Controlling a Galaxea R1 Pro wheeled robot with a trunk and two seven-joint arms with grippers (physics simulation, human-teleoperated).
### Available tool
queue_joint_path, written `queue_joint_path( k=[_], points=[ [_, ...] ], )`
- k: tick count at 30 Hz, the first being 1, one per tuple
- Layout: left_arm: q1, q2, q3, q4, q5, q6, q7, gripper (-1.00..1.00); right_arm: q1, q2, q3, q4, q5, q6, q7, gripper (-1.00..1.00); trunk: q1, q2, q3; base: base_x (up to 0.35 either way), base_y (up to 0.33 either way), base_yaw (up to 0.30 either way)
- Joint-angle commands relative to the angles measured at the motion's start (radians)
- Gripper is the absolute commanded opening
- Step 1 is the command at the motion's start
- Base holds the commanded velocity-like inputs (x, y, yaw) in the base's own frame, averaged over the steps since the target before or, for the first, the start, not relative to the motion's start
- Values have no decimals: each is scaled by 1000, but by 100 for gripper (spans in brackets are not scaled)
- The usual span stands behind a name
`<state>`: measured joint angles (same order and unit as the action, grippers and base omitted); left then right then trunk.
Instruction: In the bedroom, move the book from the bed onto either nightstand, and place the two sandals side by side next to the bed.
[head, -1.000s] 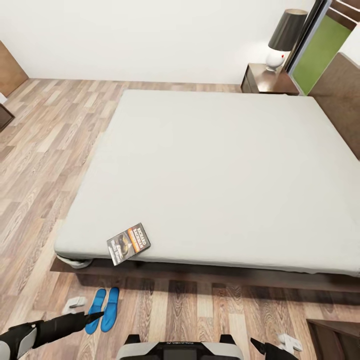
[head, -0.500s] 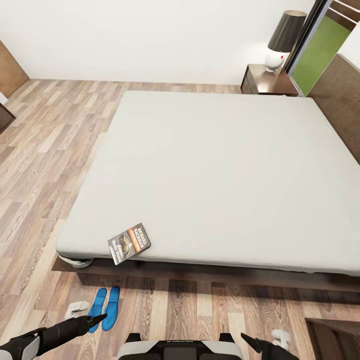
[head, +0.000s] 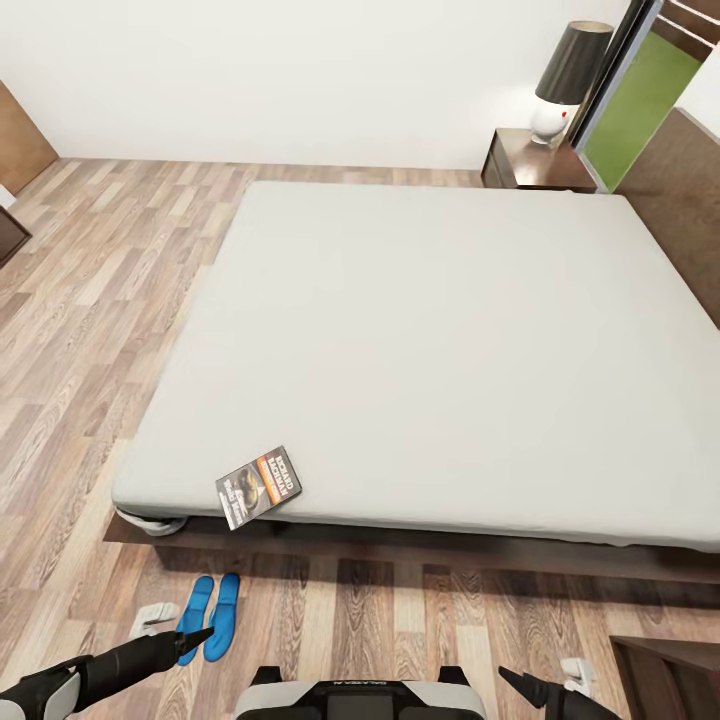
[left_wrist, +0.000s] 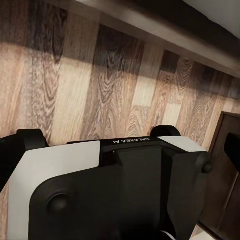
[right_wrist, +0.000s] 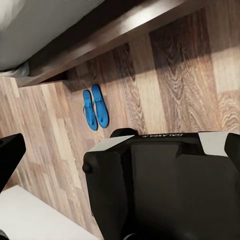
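The book (head: 258, 486) lies flat on the pale mattress of the bed (head: 430, 340), at its near left corner by the edge. The two sandals (head: 210, 617) lie side by side on the floor just in front of that corner; the right wrist view also catches the sandals (right_wrist: 95, 109) beside the bed frame. My left gripper (head: 152, 620) hangs low just left of the sandals, open and empty. My right gripper (head: 577, 675) is low at the right, open and empty. One nightstand (head: 535, 160) stands at the bed's far right corner, another nightstand (head: 668, 680) at the near right.
A lamp (head: 568, 80) with a dark shade stands on the far nightstand. The dark headboard (head: 685, 200) runs along the right. My own base (head: 360, 695) is at the bottom middle. Wood floor (head: 90, 300) stretches out to the left of the bed.
The view has shifted a little. My left arm has sunk slightly toward me, and the right gripper has shifted a bit. Book and sandals lie as before.
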<state>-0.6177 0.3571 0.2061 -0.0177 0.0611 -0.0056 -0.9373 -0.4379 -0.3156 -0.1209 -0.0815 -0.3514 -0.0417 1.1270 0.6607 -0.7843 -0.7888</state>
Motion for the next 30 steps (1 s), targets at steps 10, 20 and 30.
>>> queue_joint_path(
  k=[10, 20, 30],
  points=[
    [-1, -2, -4, 1, 6, 0, -3, 100, -1, 0, -8, 1, 6, -4, 3, 100, 0, -1, -1, 0, 0, 0],
    [-1, -8, -4, 1, 6, 2, -3, 100, -1, 0, -8, 1, 6, -4, 3, 100, 0, -1, -1, 0, 0, 0],
    [-1, -9, -4, 2, 6, 3, -3, 100, 0, 0, -8, 2, 6, -4, 3, 100, 0, -1, -1, 0, 0, 9]
  ],
)
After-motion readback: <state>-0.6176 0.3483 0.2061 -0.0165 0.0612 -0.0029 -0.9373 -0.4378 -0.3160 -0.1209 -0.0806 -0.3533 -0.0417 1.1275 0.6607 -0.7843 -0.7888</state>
